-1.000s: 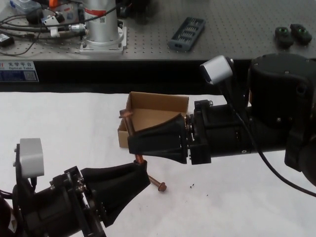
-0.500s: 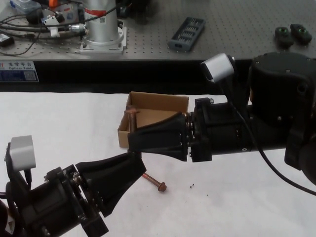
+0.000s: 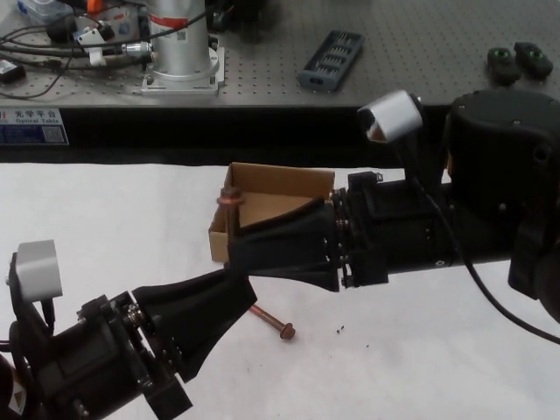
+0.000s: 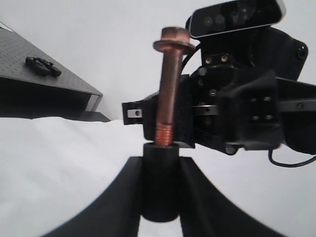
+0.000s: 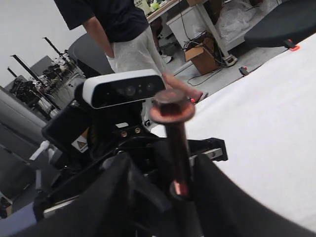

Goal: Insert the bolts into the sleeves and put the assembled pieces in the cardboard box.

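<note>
Bolt meets sleeve at the left front corner of the cardboard box (image 3: 282, 178). The left gripper (image 3: 238, 284) comes in from the near left of the box. Its fingers (image 4: 123, 207) are closed around a black sleeve (image 4: 159, 192), which is held upright with its open end up.

Directly above the sleeve, a copper bolt (image 4: 169, 94) stands head up. Its threaded end is at the sleeve's mouth, and whether it has entered cannot be told. In the high view the bolt's head shows against the box's left wall.

In front of the box, on the camera's side, a second bolt (image 3: 271, 321) lies flat on the white-covered desk (image 3: 105, 219). It is close to the left gripper's tip and outside the box.

The box itself stands open-topped on the desk, and the arm in front of it hides part of its inside.

The right gripper (image 3: 234, 249) reaches across the front of the box from the right. Its fingers (image 5: 123, 187) are opening around the upright bolt's shank, below the head.

Beyond the box runs a perforated metal table (image 3: 420, 52). On it, a grey post base (image 3: 179, 52) stands beyond and to the left of the box, and a black tray (image 3: 331, 59) lies beyond and slightly right. Two black knobs (image 3: 520, 59) sit far to the right.
</note>
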